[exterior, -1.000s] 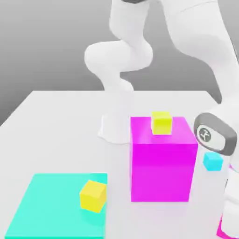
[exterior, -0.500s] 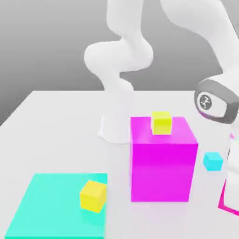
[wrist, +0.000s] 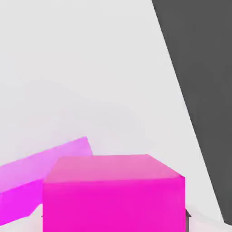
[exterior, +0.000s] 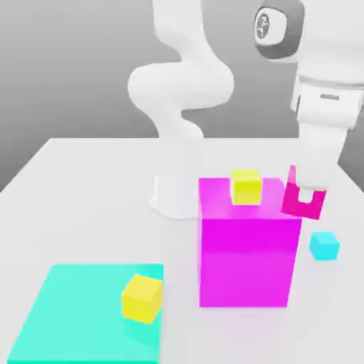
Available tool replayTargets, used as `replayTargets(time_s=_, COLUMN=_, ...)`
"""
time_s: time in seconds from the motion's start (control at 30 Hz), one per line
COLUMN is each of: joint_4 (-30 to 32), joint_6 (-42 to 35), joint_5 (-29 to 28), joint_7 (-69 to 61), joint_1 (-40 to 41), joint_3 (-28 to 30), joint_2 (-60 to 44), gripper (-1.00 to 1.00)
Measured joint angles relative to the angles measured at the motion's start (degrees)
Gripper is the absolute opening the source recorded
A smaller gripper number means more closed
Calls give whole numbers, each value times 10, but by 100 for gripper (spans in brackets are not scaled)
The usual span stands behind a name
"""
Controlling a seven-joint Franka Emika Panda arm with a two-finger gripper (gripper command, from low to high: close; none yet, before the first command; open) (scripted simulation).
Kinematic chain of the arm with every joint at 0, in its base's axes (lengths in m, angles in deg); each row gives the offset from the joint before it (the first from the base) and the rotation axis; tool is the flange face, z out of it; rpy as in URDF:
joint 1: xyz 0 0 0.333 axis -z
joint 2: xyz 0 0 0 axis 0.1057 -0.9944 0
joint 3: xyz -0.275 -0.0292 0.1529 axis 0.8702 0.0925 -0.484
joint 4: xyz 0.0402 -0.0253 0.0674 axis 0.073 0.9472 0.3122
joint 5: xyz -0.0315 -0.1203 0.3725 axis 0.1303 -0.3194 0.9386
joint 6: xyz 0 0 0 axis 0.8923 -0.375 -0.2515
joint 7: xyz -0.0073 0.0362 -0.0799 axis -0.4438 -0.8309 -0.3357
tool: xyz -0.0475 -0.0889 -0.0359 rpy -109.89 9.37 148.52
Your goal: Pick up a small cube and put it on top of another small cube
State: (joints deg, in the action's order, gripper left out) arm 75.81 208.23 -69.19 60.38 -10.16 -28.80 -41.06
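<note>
Lifted clear of the counter [exterior: 85, 185] since a second ago, the small magenta cube [exterior: 304, 201] now hangs in the air beside the upper right edge of the large magenta block [exterior: 247, 245], as the exterior view has it. The jaws [exterior: 307, 190] are clenched on that cube, pointing downward from the white arm [exterior: 323, 85], which has swung up from low at the counter's near right corner. In the hand view the held cube [wrist: 113, 192] sits close in front, with the block [wrist: 41, 174] behind it to the left. One yellow cube [exterior: 246, 186] rests on the block's top near its middle. A cyan cube [exterior: 324, 245] lies on the counter below the held cube. Another yellow cube [exterior: 142, 298] sits on the teal mat [exterior: 71, 313] at the near left corner.
</note>
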Motion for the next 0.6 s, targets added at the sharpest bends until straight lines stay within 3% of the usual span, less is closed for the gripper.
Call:
replayTargets(time_s=0.33, joint_4=85, joint_6=-116, joint_5=19, joint_7=-139, joint_1=-21, joint_3=58, joint_2=197, gripper=-100)
replayTargets(time_s=0.47, joint_4=143, joint_6=-46, joint_5=24, joint_7=-153, joint_1=-20, joint_3=59, joint_2=185, gripper=-100)
replayTargets(time_s=0.5, joint_4=156, joint_6=-27, joint_5=24, joint_7=-153, joint_1=-20, joint_3=59, joint_2=179, gripper=100)
replayTargets(time_s=0.6, joint_4=156, joint_6=-27, joint_5=24, joint_7=-153, joint_1=-20, joint_3=59, joint_2=179, gripper=100)
